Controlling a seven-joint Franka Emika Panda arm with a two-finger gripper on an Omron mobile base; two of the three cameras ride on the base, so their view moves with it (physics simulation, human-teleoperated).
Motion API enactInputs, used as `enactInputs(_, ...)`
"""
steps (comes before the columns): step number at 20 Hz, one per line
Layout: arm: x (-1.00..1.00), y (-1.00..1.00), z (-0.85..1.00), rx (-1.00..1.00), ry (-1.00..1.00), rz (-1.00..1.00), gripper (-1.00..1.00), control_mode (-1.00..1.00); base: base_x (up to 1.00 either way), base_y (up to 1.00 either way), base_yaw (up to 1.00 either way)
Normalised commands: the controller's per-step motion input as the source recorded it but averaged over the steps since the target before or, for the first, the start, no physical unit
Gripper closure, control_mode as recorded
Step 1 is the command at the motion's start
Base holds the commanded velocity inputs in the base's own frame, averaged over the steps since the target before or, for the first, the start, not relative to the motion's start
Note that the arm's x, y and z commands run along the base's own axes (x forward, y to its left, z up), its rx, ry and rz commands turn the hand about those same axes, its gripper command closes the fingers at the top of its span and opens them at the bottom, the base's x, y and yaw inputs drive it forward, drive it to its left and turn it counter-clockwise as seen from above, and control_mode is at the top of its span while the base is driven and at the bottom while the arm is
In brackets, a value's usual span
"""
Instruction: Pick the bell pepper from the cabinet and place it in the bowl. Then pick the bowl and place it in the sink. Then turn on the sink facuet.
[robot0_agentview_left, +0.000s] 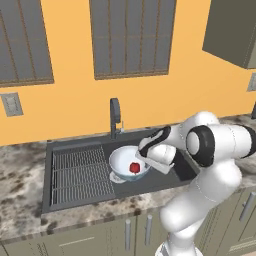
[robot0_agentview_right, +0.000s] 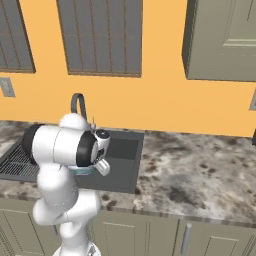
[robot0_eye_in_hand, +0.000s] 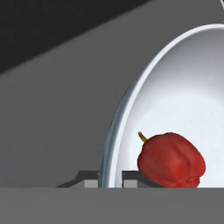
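The bowl (robot0_agentview_left: 121, 161), white inside and pale blue outside, sits low in the right half of the dark sink (robot0_agentview_left: 75, 144). The red bell pepper (robot0_agentview_left: 134, 167) lies inside it. My gripper (robot0_agentview_left: 145, 159) is shut on the bowl's right rim. In the hand view the rim (robot0_eye_in_hand: 114, 131) runs down between my two fingertips (robot0_eye_in_hand: 89, 179), and the bell pepper (robot0_eye_in_hand: 171, 160) rests just inside. I cannot tell whether the bowl touches the basin floor. The faucet (robot0_agentview_left: 115, 117) stands behind the basin. The cabinet (robot0_agentview_right: 225, 40) hangs at the upper right with its door closed.
A ribbed wire rack (robot0_agentview_left: 82, 172) makes up the sink's left half. Speckled stone counter (robot0_agentview_right: 200, 170) stretches to the right of the basin. Low cabinets (robot0_agentview_left: 100, 235) run under the counter. Shuttered windows (robot0_agentview_left: 132, 37) are on the orange wall.
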Motion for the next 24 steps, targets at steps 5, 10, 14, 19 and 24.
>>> enactInputs(5,0.64,0.21,-0.29,-0.05,0.01,0.03,1.0,-1.0,0.0,0.0,0.0)
enactInputs(10,0.68,0.01,-0.42,-0.02,0.02,0.0,1.0,-1.0,0.0,0.0,0.0)
enactInputs(14,0.55,0.0,-0.41,-0.02,0.0,0.0,1.0,-1.0,0.0,0.0,0.0)
enactInputs(19,0.33,-0.01,-0.22,-0.02,0.0,0.0,1.0,-1.0,0.0,0.0,0.0)
enactInputs(24,0.02,0.28,-0.09,-0.09,-0.03,0.0,1.0,-1.0,0.0,0.0,0.0)
